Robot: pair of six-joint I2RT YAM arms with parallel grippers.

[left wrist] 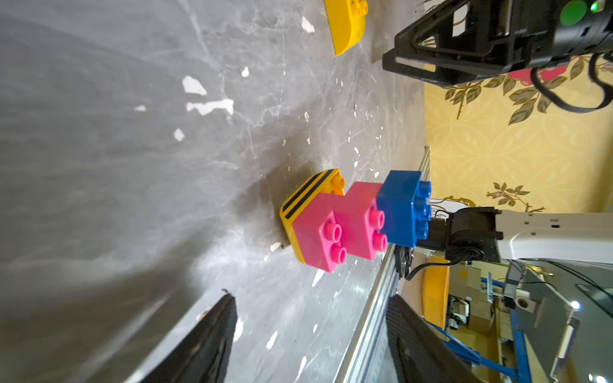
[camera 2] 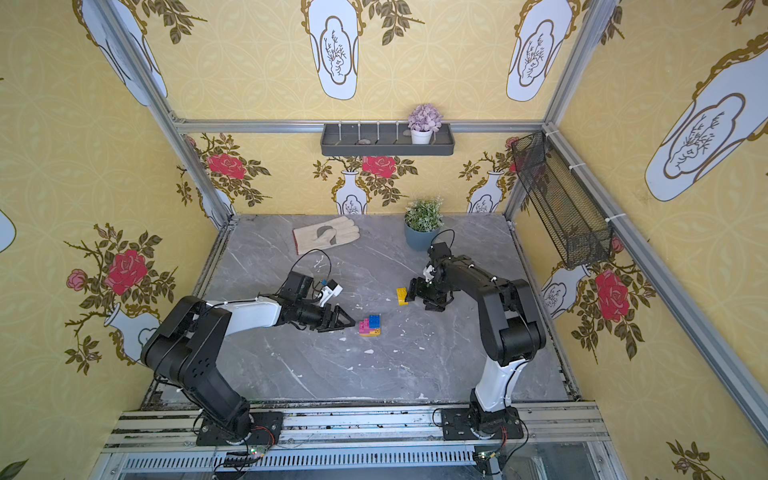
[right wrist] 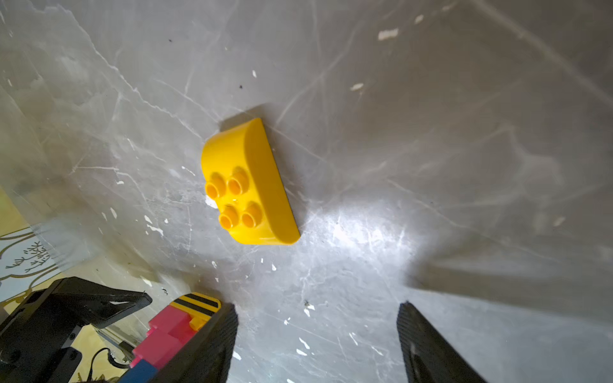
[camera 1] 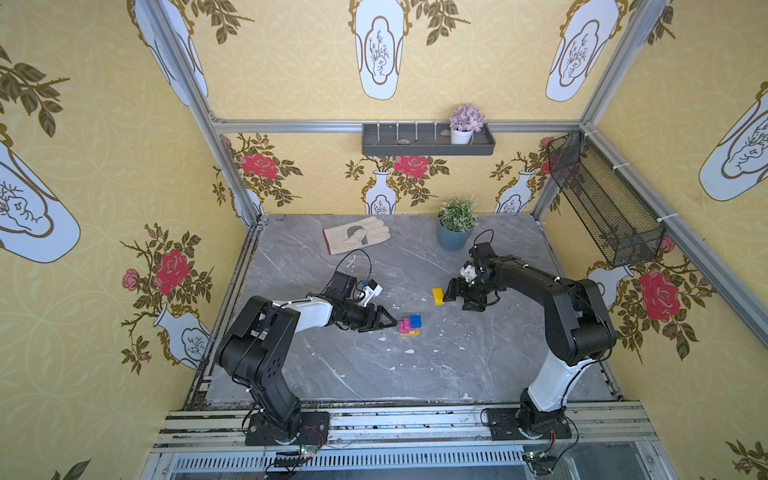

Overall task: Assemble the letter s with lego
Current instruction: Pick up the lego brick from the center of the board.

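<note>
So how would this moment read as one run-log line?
stack: yellow, two pink, blue joined | yellow brick: loose, apart | left fingers: open, near stack | right fingers: open, by brick

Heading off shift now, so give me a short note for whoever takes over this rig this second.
Left claw: open, empty, pointing at the brick cluster, not touching it.
Right claw: open, empty, next to the loose yellow brick, which lies on the table.
Brick cluster: mid-table, with the striped yellow brick at the base, two pink bricks stepped above it and the blue brick on top.
Done: four bricks joined.
Left: pick up the loose yellow brick and probably press it onto the blue end to close the S.
</note>
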